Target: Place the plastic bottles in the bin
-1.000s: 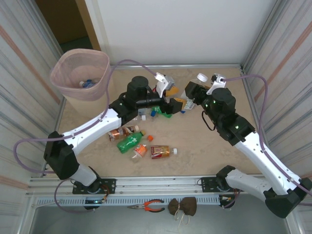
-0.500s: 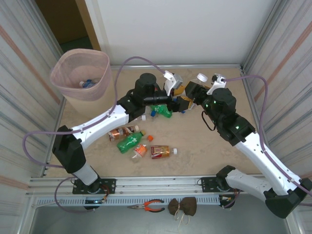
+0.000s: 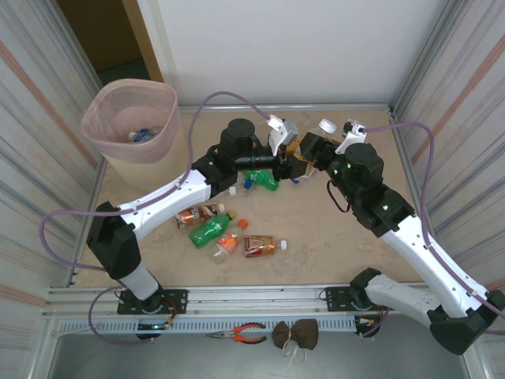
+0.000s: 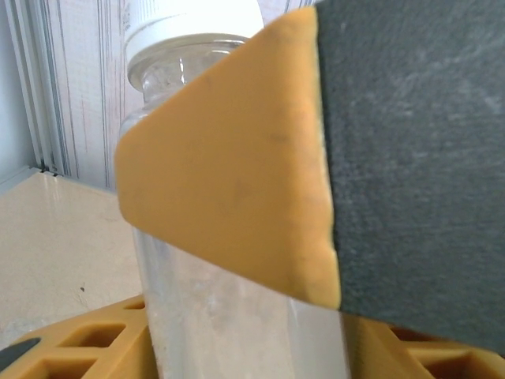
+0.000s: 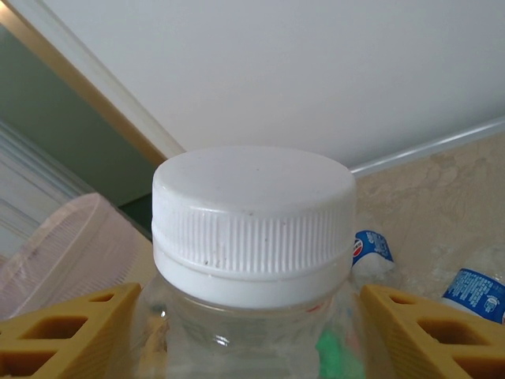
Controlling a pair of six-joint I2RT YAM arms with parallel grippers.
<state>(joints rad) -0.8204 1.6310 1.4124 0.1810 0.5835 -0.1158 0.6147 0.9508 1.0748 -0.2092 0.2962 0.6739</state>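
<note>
Your white-capped bottle (image 5: 252, 213) stands between the yellow fingers of the right gripper (image 5: 252, 343), which pinches its clear shoulders. From above, that grip lies well to the right of the bin (image 3: 150, 167). The left gripper (image 3: 284, 164) sits just on the bin's side of it, and the two almost meet.

The right wrist view brings the ribbed cap up close, with the bin's pink bag low on the left. The left wrist view gives you a clear bottle (image 4: 197, 260) with a white cap, behind one dark-padded yellow finger (image 4: 237, 181). You cannot tell whether those jaws press on it or merely flank it, nor whether it is the same bottle.

The overhead view adds a few bottles (image 3: 142, 136) inside the bin. On the table (image 3: 331, 237), nearer the arm bases than the bin, lie an amber bottle (image 3: 197, 215), a green bottle (image 3: 211, 230), a red-labelled bottle (image 3: 259, 246) and an orange cap (image 3: 243, 223).

Two blue-labelled bottles (image 5: 371, 246) lie beyond the cap. Their labels carry red-and-white marks, and the writing is too small for you to read.
</note>
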